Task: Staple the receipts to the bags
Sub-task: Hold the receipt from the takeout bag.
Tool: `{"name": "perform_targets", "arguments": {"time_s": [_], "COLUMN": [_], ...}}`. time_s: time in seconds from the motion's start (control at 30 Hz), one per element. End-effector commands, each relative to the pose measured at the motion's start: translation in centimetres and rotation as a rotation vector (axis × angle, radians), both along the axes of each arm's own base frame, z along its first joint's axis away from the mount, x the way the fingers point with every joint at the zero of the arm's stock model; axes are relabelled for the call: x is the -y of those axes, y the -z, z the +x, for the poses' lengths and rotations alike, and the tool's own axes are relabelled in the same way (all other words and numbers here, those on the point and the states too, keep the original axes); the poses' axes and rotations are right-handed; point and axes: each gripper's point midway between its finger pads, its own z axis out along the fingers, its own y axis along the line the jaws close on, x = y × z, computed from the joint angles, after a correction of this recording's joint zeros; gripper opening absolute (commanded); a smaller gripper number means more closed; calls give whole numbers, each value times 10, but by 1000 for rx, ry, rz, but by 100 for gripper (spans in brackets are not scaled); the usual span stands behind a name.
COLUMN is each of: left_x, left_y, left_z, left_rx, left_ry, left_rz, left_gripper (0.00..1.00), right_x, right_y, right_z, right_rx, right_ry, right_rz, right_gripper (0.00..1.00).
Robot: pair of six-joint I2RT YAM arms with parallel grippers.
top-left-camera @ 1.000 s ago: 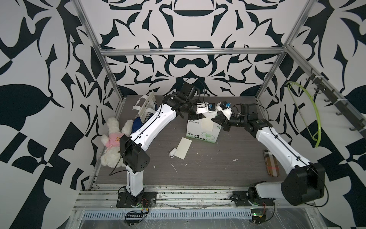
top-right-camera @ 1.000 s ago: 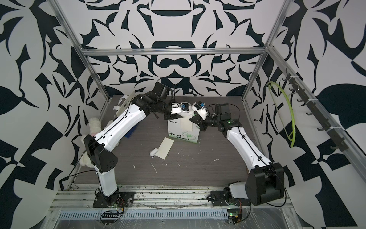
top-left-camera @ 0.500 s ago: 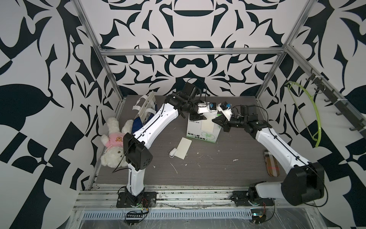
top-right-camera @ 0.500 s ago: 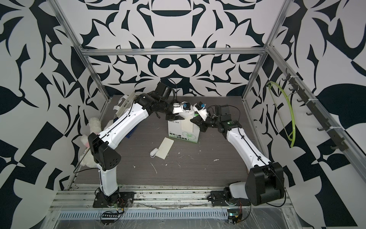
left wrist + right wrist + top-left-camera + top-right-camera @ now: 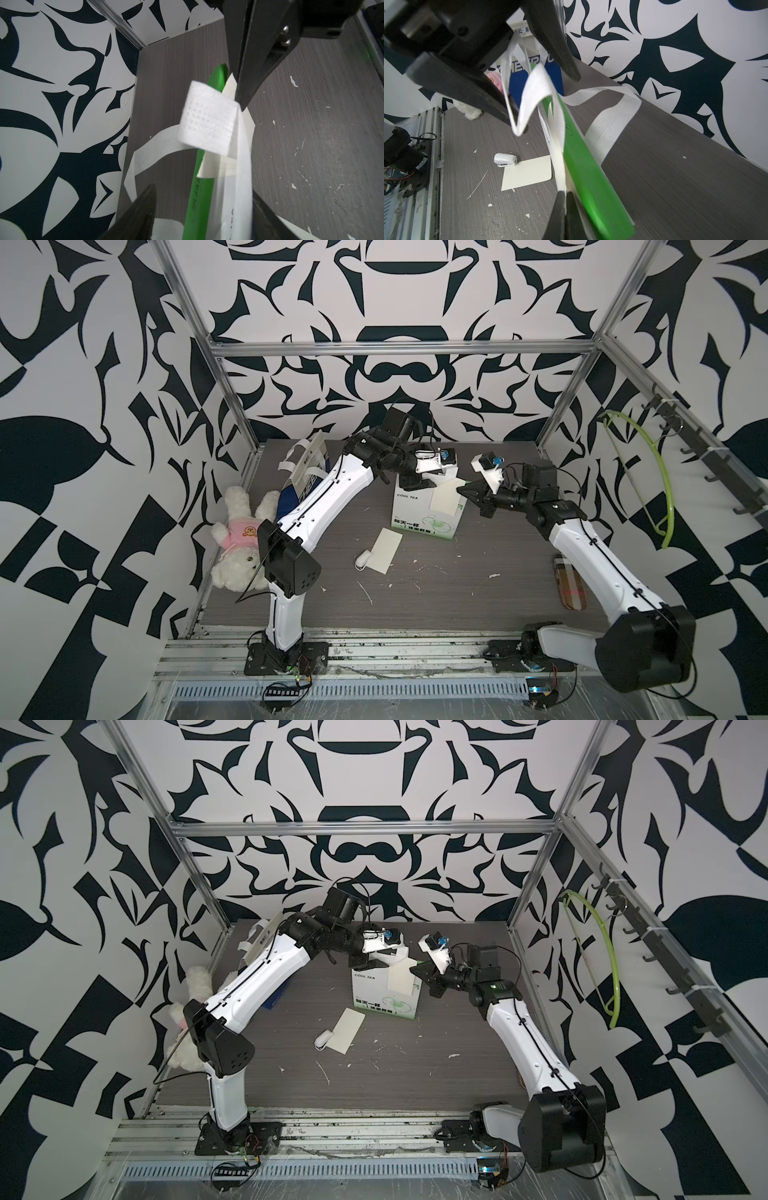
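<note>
- Nearest on the grey surface [image 5: 457, 593], a small white stapler [image 5: 362, 565] lies with its nose touching a corner of the loose receipt [image 5: 386, 551], which lies flat.
- At the left edge of the surface, a white teddy bear [image 5: 239, 543] in a pink shirt lies partly behind the left arm [image 5: 328, 497].
- Behind the loose receipt, the COOL TEA bag [image 5: 415, 516] stands upright near the middle. Its printed face is toward the front and a green side is to the right.
- A second receipt [image 5: 446, 499] lies against the upper right of that face, slightly tilted.
- The right gripper [image 5: 564, 194] comes in from the right. Its jaws are together, pinching the edge of the second receipt.
- The left gripper [image 5: 548, 101] hangs over the bag's top from the left. Its jaws stand apart, with a white handle [image 5: 207, 120] looping between them, not pinched.
- Farthest, at the back left, the navy bag [image 5: 301, 483] with white lettering stands behind the left arm, well apart from both receipts.
</note>
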Motion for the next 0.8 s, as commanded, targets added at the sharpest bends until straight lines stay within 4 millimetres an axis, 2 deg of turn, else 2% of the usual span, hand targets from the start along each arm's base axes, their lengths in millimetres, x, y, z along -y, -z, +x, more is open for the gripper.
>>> {"name": "perform_targets", "arguments": {"time_s": [0.0,0.1,0.3,0.57,0.77], "left_x": [7,15,26,29,33], "left_y": [-6,-8,-7,11,9], "left_z": [-6,-1,-4,-5,-4], "left_rx": [21,24,17,1,-8], "left_ry": [15,-12,-4,-4,-6], "left_rz": [6,-4,-7,43,26], "left_gripper": [66,66,64,58,54], "right_x": [-2,-1,0,3,4], "right_y": [-7,-4,-1,1,3], "right_z": [-4,-4,-4,-2,-3], "right_rx": [23,15,13,14,15], "right_ry": [-14,-12,-3,19,17], "right_rz": [24,23,16,4,-2], "right_gripper": [0,0,0,0,0]}}
